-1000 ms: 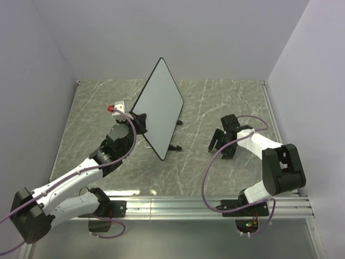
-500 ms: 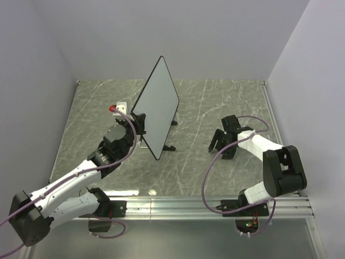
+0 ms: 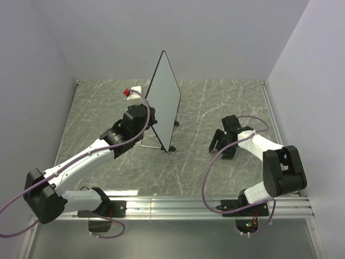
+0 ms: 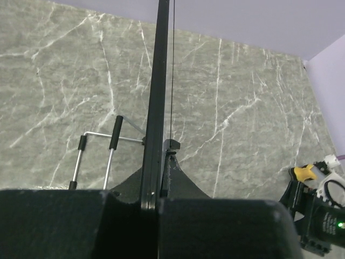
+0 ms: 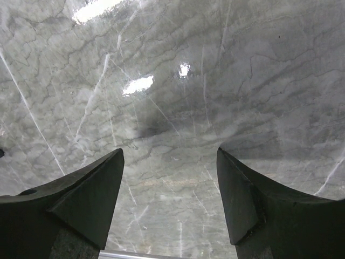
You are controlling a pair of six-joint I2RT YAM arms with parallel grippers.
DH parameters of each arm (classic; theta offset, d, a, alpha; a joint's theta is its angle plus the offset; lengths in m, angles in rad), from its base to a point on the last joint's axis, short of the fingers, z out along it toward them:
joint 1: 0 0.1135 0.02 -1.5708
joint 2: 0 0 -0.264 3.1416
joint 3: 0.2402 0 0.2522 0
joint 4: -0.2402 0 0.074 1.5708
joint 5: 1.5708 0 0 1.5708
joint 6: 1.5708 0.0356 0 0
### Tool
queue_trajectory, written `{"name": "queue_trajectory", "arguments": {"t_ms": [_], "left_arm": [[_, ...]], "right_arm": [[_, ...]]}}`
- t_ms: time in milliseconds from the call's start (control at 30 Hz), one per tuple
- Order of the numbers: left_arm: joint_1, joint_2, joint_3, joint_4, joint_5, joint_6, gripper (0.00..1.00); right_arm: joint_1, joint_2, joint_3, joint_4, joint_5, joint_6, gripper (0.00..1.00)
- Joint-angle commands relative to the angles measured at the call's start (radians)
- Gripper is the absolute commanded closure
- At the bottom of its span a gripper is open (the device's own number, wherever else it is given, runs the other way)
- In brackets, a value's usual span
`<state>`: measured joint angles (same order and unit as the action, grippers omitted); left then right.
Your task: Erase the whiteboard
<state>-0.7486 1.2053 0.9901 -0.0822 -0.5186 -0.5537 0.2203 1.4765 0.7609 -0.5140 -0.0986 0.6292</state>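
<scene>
- The whiteboard (image 3: 165, 102) stands up on its feet on the surface (image 3: 226, 178), a little toward 10 o'clock from the middle.
- Its white face looks toward 3 o'clock. Its length seems to run from 12 to 6 o'clock.
- The left tool (image 4: 156, 186) is closed tight on the board's black rim.
- The right tool (image 5: 170, 178) is open and holds nothing, out at 3 o'clock.
- The board looks stiff, thin, light and smooth. It could tip or slip, so the rim is the best place to hold.
</scene>
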Motion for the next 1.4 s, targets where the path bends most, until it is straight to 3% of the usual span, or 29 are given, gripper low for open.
{"name": "queue_trajectory", "arguments": {"t_ms": [0,367,533,767,1100,1367], "left_arm": [[-0.008,0.053,0.031,-0.442,-0.044,-0.009,1.0],[-0.057,0.016,-0.133,-0.468,-0.172,-0.063,1.0],[-0.058,-0.049,-0.105,-0.465,-0.256,0.015,1.0],[-0.058,-0.023,-0.045,-0.445,-0.241,0.173,1.0],[-0.064,-0.027,-0.159,-0.373,-0.103,0.022,1.0],[-0.084,0.033,-0.2,-0.355,-0.098,-0.1,1.0]], "right_arm": [[-0.007,0.057,-0.058,-0.018,0.027,-0.025,0.23],[-0.012,0.054,-0.06,-0.015,0.017,-0.023,0.24],[-0.01,0.048,-0.066,-0.017,0.014,-0.022,0.24],[-0.012,0.053,-0.072,-0.006,0.002,-0.01,0.24],[-0.012,0.03,-0.092,-0.004,0.007,-0.002,0.24],[-0.01,0.013,-0.087,-0.023,0.002,-0.002,0.25]]}}
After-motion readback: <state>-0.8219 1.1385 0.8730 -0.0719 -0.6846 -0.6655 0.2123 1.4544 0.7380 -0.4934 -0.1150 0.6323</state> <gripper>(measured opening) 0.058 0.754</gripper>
